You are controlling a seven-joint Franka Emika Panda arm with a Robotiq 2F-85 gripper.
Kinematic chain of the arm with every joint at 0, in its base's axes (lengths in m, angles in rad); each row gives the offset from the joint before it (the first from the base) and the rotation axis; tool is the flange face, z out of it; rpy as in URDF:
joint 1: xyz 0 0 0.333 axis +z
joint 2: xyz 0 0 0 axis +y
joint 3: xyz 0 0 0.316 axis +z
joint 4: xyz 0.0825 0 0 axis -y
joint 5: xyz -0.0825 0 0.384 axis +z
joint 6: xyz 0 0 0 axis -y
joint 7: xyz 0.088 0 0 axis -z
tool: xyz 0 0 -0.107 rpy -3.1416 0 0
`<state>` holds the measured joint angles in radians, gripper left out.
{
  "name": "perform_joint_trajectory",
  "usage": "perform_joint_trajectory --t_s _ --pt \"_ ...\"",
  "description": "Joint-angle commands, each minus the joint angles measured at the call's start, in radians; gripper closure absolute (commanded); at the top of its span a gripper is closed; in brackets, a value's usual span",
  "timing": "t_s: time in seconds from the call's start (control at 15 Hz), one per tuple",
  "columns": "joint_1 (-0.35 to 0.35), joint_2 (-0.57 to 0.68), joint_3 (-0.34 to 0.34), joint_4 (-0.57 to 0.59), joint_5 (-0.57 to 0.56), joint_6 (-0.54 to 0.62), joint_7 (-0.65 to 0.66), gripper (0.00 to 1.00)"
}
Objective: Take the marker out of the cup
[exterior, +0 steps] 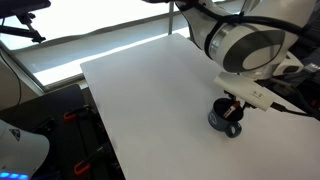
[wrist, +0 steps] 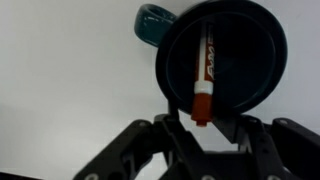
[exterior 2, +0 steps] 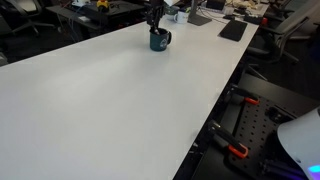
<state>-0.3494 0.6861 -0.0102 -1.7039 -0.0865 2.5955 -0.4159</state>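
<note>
The cup [wrist: 240, 60] is a dark grey-blue mug seen from above in the wrist view, its handle at the upper left. The marker [wrist: 204, 75] leans inside it, with its orange-red end at the rim nearest the gripper. My gripper [wrist: 203, 128] is open, with one finger on each side of the marker's end and not closed on it. In both exterior views the gripper [exterior: 232, 103] [exterior 2: 154, 16] hangs just above the cup [exterior: 224, 122] [exterior 2: 159, 41] on the white table [exterior: 150, 100].
The white table [exterior 2: 110, 100] is long. Its edges are close to the cup in an exterior view [exterior: 250, 135]. Desks with dark equipment [exterior 2: 232, 28] stand beyond the far end. Black stands with red clamps [exterior 2: 235, 150] sit beside the table.
</note>
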Motion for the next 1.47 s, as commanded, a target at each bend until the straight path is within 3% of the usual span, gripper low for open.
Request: perform_joint_trajectory --t_s 0.0,0.07,0.67,1.0,1.4 --pt "-0.022 0.005 0.038 0.026 0.052 -0.064 -0.057 0.93" --pt "-0.024 0.008 0.042 0.034 0.065 -0.081 -0.065 1.0" --pt "-0.01 -0.026 0.034 0.065 0.116 -0.216 -0.065 0.96" --pt "0.051 -0.042 0.006 0.108 0.07 -0.286 -0.02 0.96" --pt "0.17 0.025 -0.031 0.289 -0.042 -0.477 0.045 0.96"
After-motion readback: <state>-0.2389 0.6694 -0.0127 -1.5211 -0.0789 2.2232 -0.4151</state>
